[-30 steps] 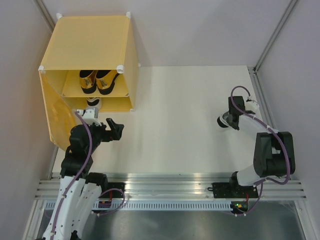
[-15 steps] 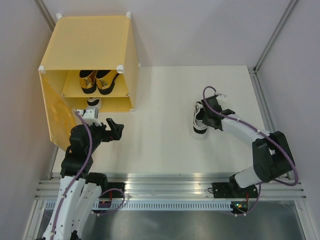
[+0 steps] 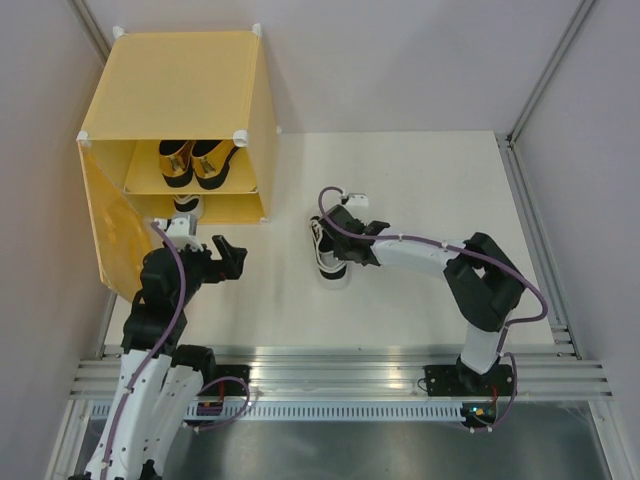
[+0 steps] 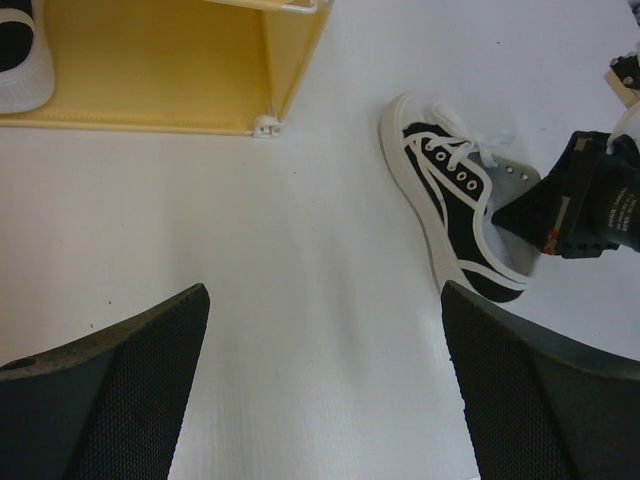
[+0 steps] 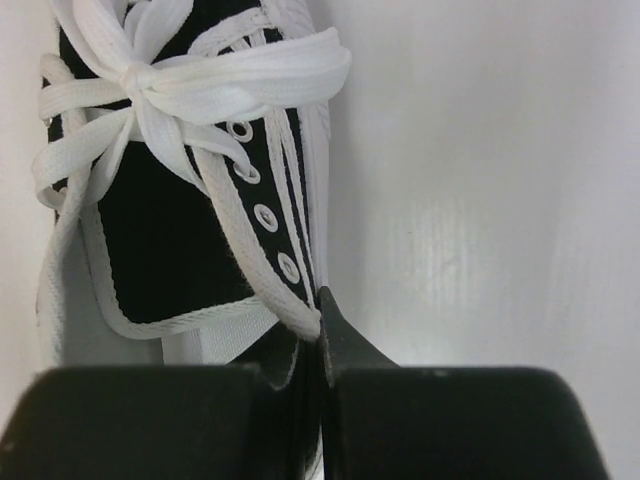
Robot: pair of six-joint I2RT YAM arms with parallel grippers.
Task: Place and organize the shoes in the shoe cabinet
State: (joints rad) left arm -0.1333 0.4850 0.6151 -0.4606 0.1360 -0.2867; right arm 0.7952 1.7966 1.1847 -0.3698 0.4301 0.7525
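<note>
- The shoe cabinet [image 3: 170, 90] stands at far left with its door [image 3: 103, 235] swung open. The gold loafers [image 3: 195, 160] sit on the upper shelf, and the black-and-white heel of a second sneaker [image 3: 186, 205] shows in the lower compartment. The free space beside that shoe looks narrow, so a crooked entry could knock it or catch the cabinet's front post
- The left gripper [image 3: 228, 258] hovers just in front of the lower opening, fingers spread wide and holding nothing. It sits in the likely path, so the two arms could collide if the right one heads for the cabinet
- The black-and-white sneaker [image 3: 325, 258] is mid-table, well apart from the cabinet and upright. The right gripper [image 3: 340, 243] pinches only the thin side edge of the opening, so the shoe may swing, twist or slip out. I cannot tell whether its sole touches the table; if it does, dragging could peel it loose
- Writing: the small white print on the right gripper's body, seen in the left wrist view, is too small to read, and no brand shows on the sneaker
</note>
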